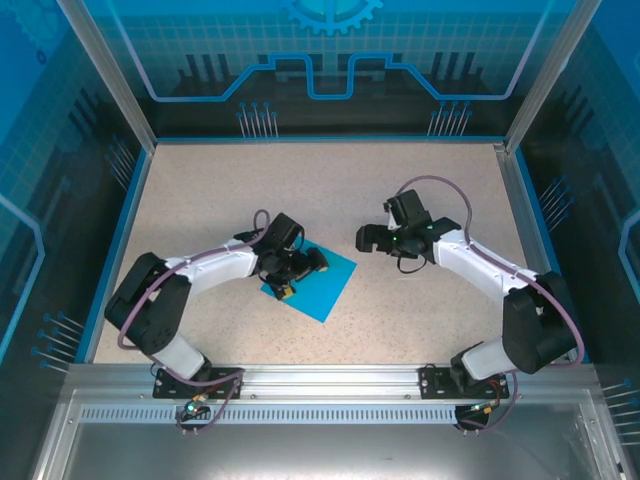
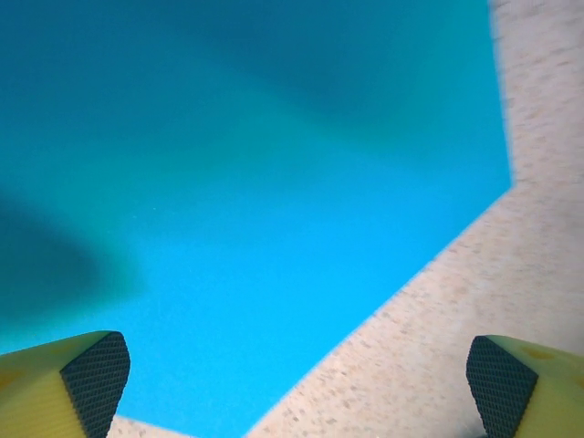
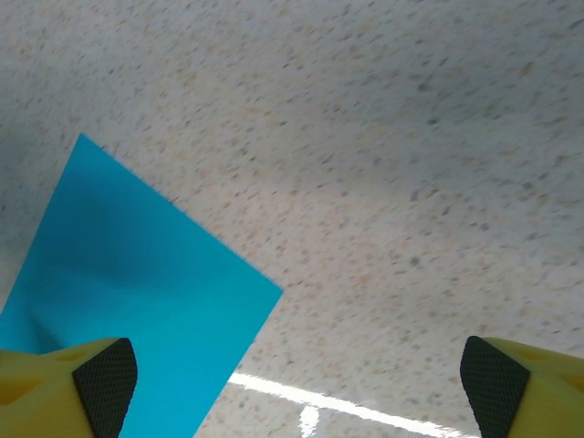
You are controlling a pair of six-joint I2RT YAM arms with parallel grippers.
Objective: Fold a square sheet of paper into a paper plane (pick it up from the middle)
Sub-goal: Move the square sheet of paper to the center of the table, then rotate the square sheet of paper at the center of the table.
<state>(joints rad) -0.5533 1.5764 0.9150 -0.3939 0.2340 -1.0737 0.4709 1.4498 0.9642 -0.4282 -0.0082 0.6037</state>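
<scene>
The matte teal-blue square sheet of paper (image 1: 325, 290) lies flat on the speckled beige table (image 1: 330, 190), left of centre. The black left gripper (image 1: 300, 268) hangs over it, jaws spread and empty, seemingly lined up to pinch its middle. The right gripper (image 1: 368, 238), likewise released, is moving just right of it to assist

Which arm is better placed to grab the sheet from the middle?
Left. Its jaws hang open right above the square sheet of paper; the right arm's jaws are over bare table, beyond its corner.
</scene>
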